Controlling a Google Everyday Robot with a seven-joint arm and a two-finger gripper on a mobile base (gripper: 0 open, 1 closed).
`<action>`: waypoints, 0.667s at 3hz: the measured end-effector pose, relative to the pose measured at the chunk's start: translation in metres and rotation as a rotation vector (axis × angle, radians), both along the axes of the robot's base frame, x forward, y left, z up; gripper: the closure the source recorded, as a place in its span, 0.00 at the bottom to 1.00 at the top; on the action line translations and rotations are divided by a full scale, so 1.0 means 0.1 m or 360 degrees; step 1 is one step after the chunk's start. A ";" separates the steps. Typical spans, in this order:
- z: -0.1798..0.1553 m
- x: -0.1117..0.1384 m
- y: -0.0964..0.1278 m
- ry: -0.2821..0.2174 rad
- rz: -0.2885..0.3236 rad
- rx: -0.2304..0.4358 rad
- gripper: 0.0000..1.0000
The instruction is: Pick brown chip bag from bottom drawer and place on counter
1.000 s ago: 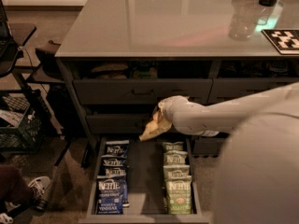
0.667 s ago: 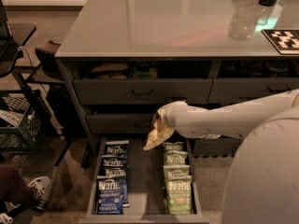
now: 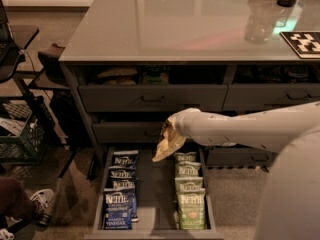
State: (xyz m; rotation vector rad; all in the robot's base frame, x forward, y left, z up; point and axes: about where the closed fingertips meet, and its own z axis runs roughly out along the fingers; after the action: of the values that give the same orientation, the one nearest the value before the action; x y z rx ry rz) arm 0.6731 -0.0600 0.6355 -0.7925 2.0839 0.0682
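The brown chip bag hangs from my gripper, tan with a pale lower corner, in the air above the open bottom drawer and in front of the middle drawer. My white arm reaches in from the right. The gripper is shut on the bag's top edge. The bottom drawer holds a row of dark blue Kettle bags on the left and a row of green Kettle bags on the right, with a bare strip between them. The glossy light grey counter tops the cabinet, well above the bag.
Grey drawers with bar handles sit under the counter. A clear bottle and a black-and-white marker tile stand on the counter's right side. A black chair and wire basket are at the left, with a person's shoe on the floor.
The gripper with the brown bag has shifted slightly down and right, and the bag now hangs lower over the drawer's middle.
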 end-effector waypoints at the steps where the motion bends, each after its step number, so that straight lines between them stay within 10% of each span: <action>1: -0.47 -0.01 0.14 0.0223 0.0077 0.0120 1.00; 2: -0.71 -0.04 0.14 0.0307 0.0110 0.0148 1.00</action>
State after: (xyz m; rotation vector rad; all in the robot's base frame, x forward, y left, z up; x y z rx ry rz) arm 0.6696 -0.0456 0.5647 -0.8285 2.2160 0.2881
